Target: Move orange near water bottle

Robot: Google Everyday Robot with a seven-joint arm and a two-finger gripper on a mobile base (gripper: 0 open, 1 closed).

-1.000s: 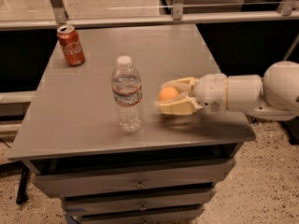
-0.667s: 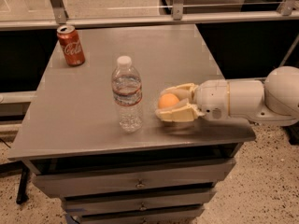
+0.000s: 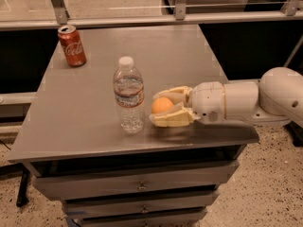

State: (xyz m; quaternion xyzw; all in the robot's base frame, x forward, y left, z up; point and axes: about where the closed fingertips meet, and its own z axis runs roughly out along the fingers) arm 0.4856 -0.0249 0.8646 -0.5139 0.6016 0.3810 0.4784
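Grey metal tabletop (image 3: 189, 56) filling the middle of the frame, set on a cabinet with three stacked drawers (image 3: 142, 186) along the bottom edge. Speckled floor (image 3: 274, 188) at lower right, one metal rail (image 3: 142, 20) running across the top.

Three items on the surface, one of each. One water bottle (image 3: 129, 96), upright just left of centre, clear and ribbed, white cap on, thin label band around the body. One orange (image 3: 162, 105), just right of the bottle at about the height of its lower half, close beside it but not touching. One red cola can (image 3: 72, 45), upright at the upper left corner of the tabletop, well apart from the other two.

One gripper (image 3: 155, 108), reaching in from the right edge on a white arm (image 3: 246, 100), low over the table near its front edge. Two pale fingers (image 3: 173, 119) closed on the orange, one above and one below as seen in the frame, tips pointing toward the bottle. Unclear whether the fruit rests on the surface.
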